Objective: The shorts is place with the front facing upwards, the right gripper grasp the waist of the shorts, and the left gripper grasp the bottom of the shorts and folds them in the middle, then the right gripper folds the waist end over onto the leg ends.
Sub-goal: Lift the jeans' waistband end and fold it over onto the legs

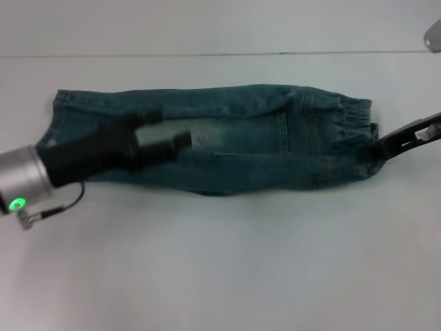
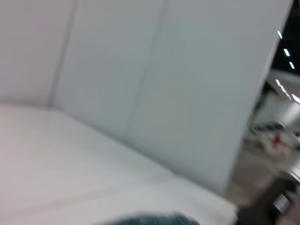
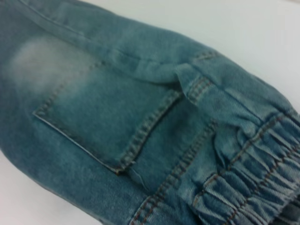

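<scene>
The blue denim shorts [image 1: 255, 138] lie folded lengthwise across the white table [image 1: 220, 262]. Their puckered waist [image 1: 355, 121] is at the right and the bottom hems [image 1: 58, 110] are at the left. My right gripper [image 1: 378, 147] comes in from the right edge, its tip closing on the waist's near corner. The right wrist view shows the gathered waist [image 3: 253, 187] and a stitched pocket [image 3: 108, 117] close up. My left gripper [image 1: 169, 138] hovers over the leg half, pointing right. Only a sliver of denim [image 2: 150, 219] shows in the left wrist view.
White table surface surrounds the shorts on all sides. A grey object [image 1: 434, 33] sits at the far right corner. The left wrist view looks up at a white wall panel [image 2: 140, 93].
</scene>
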Controlling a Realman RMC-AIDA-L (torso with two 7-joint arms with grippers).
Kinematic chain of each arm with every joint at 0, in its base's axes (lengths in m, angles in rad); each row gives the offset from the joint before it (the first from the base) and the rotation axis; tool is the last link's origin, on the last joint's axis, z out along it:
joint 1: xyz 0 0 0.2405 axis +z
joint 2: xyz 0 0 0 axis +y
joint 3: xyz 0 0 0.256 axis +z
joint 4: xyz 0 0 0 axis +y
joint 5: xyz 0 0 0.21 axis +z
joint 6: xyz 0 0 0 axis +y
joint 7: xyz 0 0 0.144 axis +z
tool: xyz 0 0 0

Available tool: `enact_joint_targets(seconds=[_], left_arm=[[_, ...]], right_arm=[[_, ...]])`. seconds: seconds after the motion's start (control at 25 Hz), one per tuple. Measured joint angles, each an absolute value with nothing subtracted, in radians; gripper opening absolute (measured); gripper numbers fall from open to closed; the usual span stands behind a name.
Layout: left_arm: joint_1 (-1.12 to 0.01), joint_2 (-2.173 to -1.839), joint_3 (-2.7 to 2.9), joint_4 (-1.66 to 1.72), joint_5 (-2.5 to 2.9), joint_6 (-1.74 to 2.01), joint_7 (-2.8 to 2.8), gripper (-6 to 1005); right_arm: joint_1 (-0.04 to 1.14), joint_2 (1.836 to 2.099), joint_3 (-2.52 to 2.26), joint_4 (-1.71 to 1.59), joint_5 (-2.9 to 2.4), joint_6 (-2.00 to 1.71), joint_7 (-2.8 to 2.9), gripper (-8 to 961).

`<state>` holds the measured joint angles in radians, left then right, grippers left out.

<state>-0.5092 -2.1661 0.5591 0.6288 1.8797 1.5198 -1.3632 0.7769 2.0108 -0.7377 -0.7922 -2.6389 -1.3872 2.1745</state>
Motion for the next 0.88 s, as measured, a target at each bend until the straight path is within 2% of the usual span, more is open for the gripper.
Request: enact_joint_targets(seconds=[0.28,0.56,0.88], left_arm=[[-0.593,-2.173,0.556,0.327,1.553,1.29,-0.889,899],[-0.694,-2.175,0.547,0.044,1.279,1.08,-0.306,626],[-0.723,-2.175,0.33,-0.21,1.232,1.033,0.313,321]], right_arm=[[0.74,2.005,-0.736,-0.923,-2.567,-1.502,2.172,145],[0.726,1.995,-0.726,-1.002,-2.507,-1.623,2.161,70],[0.735,1.968,-0.672,-1.042,-2.419,-1.745,2.148,71]])
